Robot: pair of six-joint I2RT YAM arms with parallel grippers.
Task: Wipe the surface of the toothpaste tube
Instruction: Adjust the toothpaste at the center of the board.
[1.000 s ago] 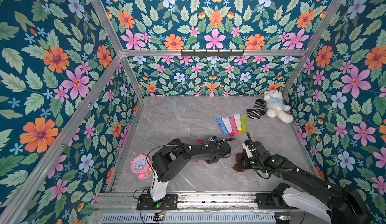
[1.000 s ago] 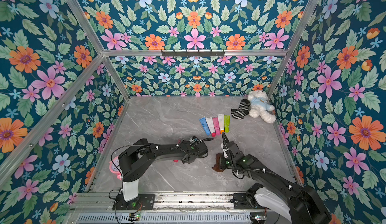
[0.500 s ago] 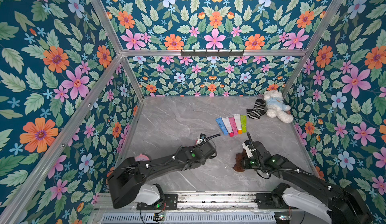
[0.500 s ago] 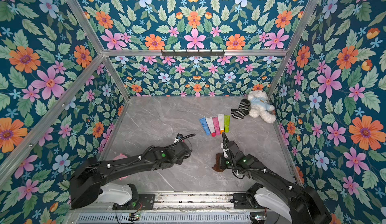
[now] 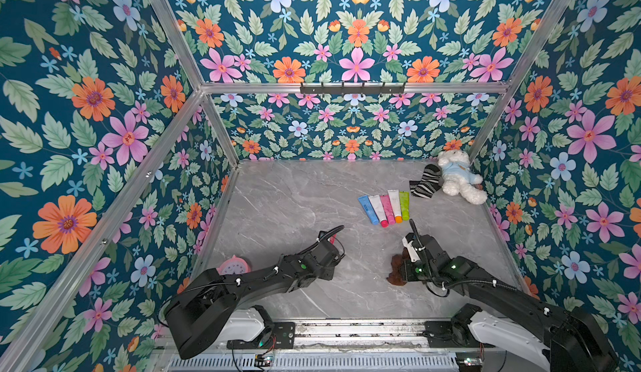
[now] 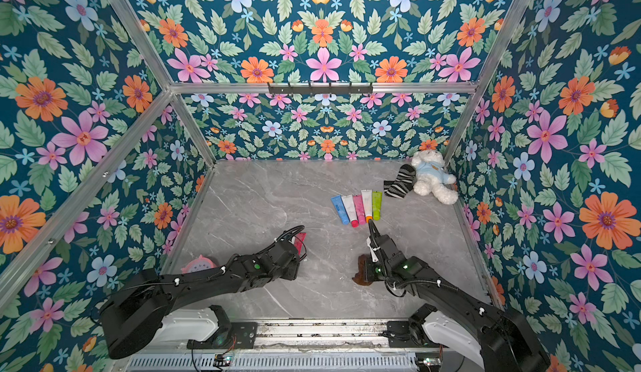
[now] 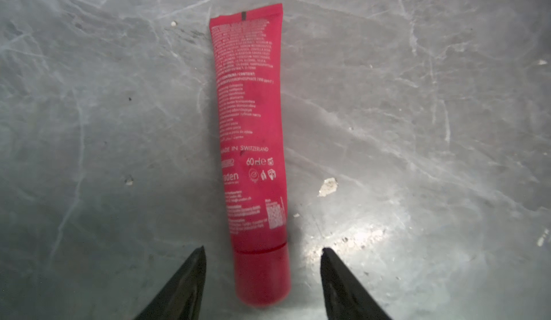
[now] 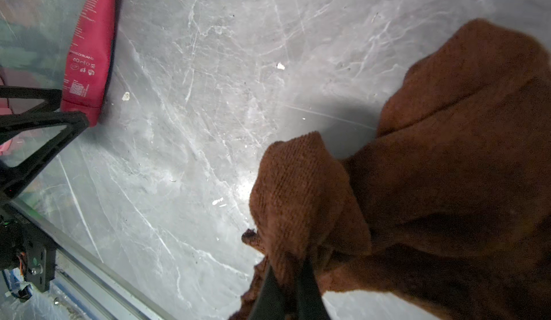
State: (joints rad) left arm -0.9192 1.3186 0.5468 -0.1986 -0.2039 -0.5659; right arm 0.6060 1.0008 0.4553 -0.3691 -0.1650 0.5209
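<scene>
While red toothpaste tube point(image 7: 250, 118) lies flat on desk point(image 7: 417, 124), we see left gripper point(image 7: 263, 249) spread wide, tips flanking cap end, touching nothing; right gripper point(image 8: 287, 262) clenched on brown cloth point(image 8: 447, 169).

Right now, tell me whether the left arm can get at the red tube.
Probably yes: the red tube lies flat on the bare table, its cap between the open left fingers, and nothing covers it or blocks the way.
</scene>
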